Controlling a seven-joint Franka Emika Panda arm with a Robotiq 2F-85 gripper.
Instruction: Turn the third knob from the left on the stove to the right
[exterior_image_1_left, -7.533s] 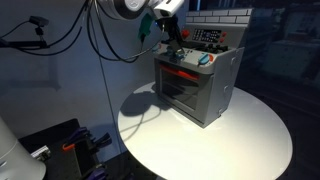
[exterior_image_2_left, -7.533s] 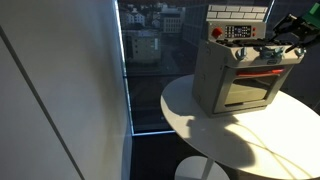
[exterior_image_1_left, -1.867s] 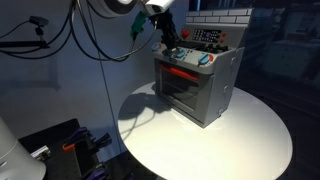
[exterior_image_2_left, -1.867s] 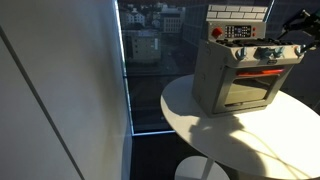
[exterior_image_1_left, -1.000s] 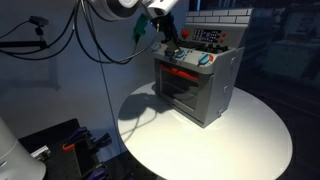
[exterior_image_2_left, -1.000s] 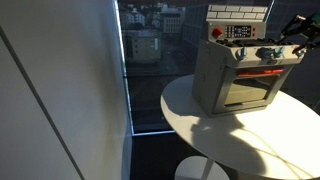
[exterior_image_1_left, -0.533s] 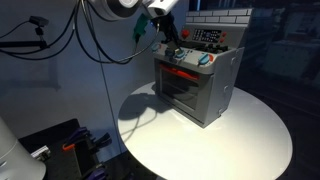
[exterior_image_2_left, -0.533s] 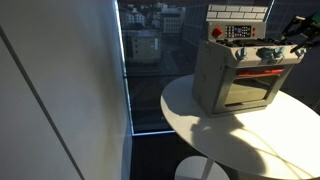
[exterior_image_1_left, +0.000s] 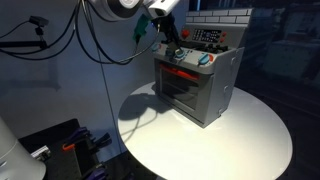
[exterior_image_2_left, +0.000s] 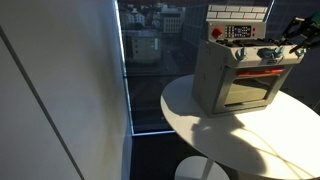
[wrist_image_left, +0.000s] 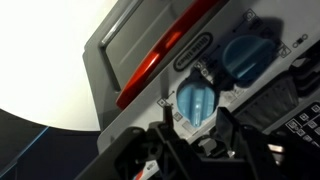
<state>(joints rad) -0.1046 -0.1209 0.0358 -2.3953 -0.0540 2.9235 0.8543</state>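
A grey-silver toy stove (exterior_image_1_left: 197, 90), fitted with a red door bar (wrist_image_left: 160, 55) and teal knobs (wrist_image_left: 196, 100), is seen on the round white tabletop (exterior_image_1_left: 245, 140); whether the end effector (exterior_image_1_left: 172, 46) is gripping cannot be told.

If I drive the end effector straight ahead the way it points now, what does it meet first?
Most likely the teal knob centred just ahead of the end effector in the wrist view, on the stove front beside the red bar. Depth is unclear, so I cannot tell whether they are touching.

No legible text except 'little tikes' on the oval badge on the stove front. Stove (exterior_image_2_left: 235, 75) control panel (exterior_image_2_left: 238, 32) markings too small, blurred to read.
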